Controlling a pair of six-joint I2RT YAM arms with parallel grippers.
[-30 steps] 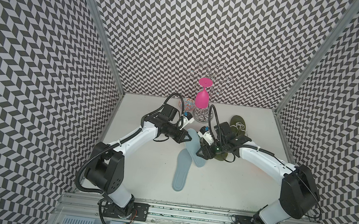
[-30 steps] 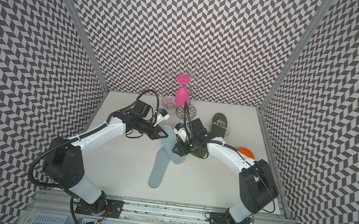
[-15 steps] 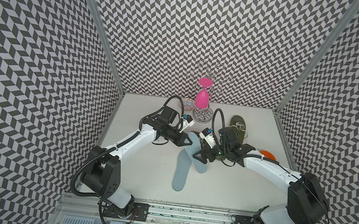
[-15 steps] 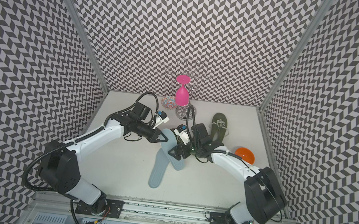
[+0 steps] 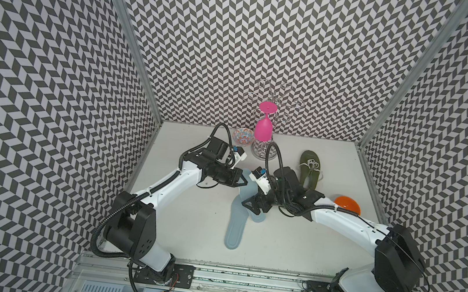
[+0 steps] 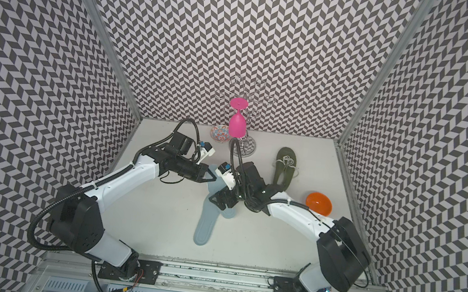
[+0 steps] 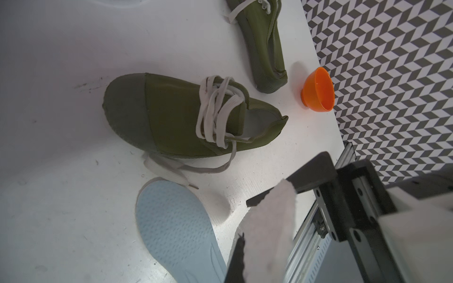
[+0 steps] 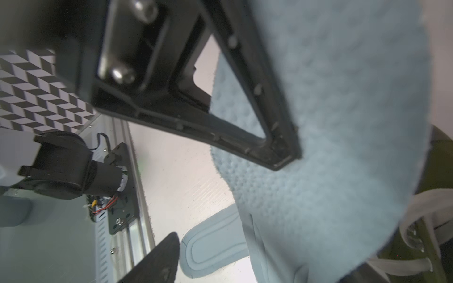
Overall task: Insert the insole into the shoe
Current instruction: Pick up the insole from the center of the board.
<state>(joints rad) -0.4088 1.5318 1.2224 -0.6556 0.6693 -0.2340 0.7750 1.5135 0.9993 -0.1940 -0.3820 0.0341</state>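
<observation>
Two pale-blue insoles cross on the table (image 5: pixel 185 237): the left pincer (image 5: pixel 245 181) pinches the far end of the raised insole (image 5: pixel 246 193) — the right pincer (image 5: pixel 253 211), spread wide, has one finger against it. The flat insole (image 5: pixel 233 231) lies beneath; the green shoe (image 7: pixel 176 117) sits just right of them.

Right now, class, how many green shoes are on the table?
2. The near shoe lies beside the flat insole; the far shoe lies with its heel by the orange bowl. None seems hidden.

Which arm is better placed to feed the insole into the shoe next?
Left, probably. The left gripper is shut on the insole, and the shoe lies in plain sight of its wrist camera. The right gripper is open at the insole, gripping nothing.
</observation>
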